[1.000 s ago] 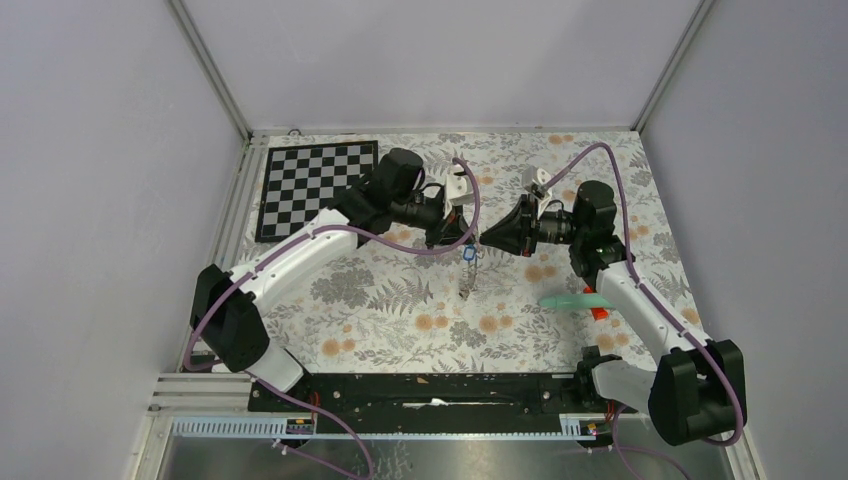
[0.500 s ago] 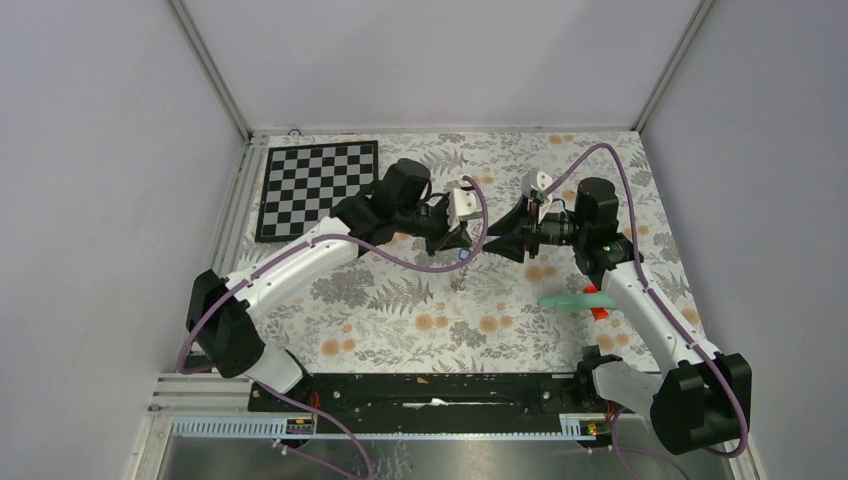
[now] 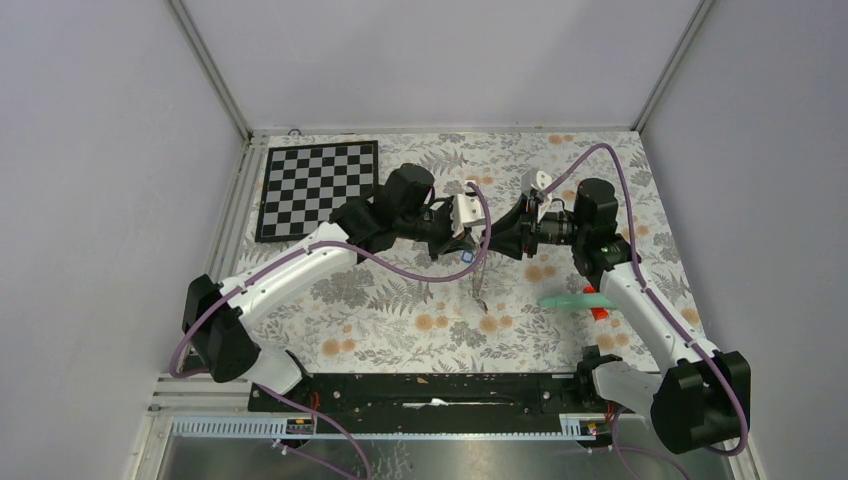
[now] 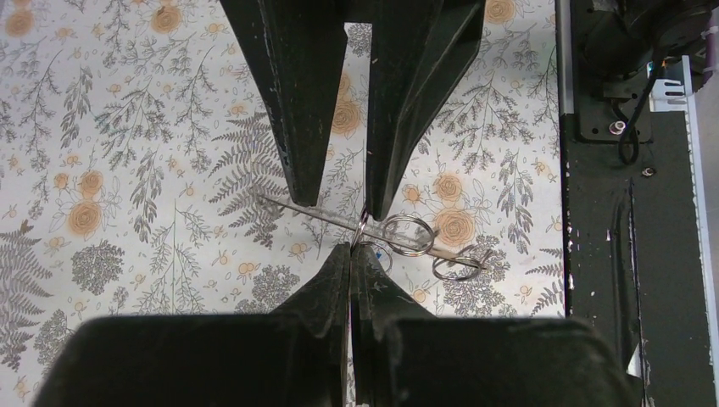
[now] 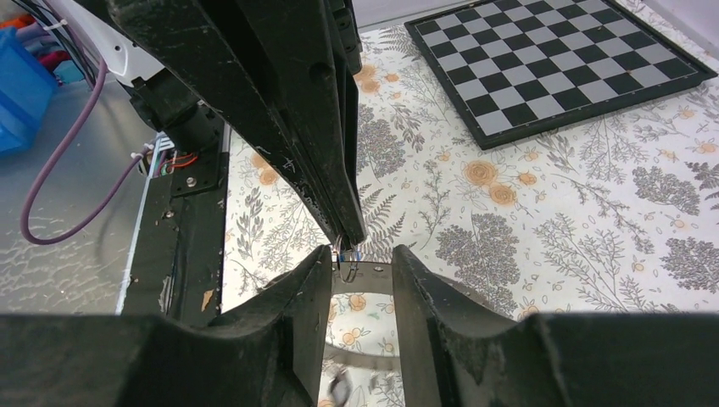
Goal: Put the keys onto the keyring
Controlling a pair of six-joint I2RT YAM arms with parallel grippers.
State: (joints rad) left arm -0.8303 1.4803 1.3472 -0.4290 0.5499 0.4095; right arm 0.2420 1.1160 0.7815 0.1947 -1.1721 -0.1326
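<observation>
My left gripper (image 3: pixel 466 247) is shut, its fingertips (image 4: pixel 352 250) pinching a small wire ring (image 4: pixel 363 229). A blue key tag (image 3: pixel 467 256) shows right beside them. The keyring (image 3: pixel 478 285) dangles below, edge-on as a thin grey line (image 4: pixel 297 206) in the left wrist view. Two more small wire rings (image 4: pixel 407 235) sit along it. My right gripper (image 3: pixel 492 243) faces the left one tip to tip, and it is open (image 5: pixel 362 254). The left fingertips and the wire ring sit at its mouth, and the keyring's grey band (image 5: pixel 365 273) shows through the gap. The black key is not clearly visible.
A black-and-white chequered board (image 3: pixel 318 185) lies at the back left of the floral table cover. A teal stick with a red piece (image 3: pixel 577 300) lies beside the right arm. The black base rail (image 3: pixel 430 390) runs along the near edge.
The right jaws have opened. The left arm has barely moved, staying close to the right gripper. The dangling keyring hangs from the left gripper.
</observation>
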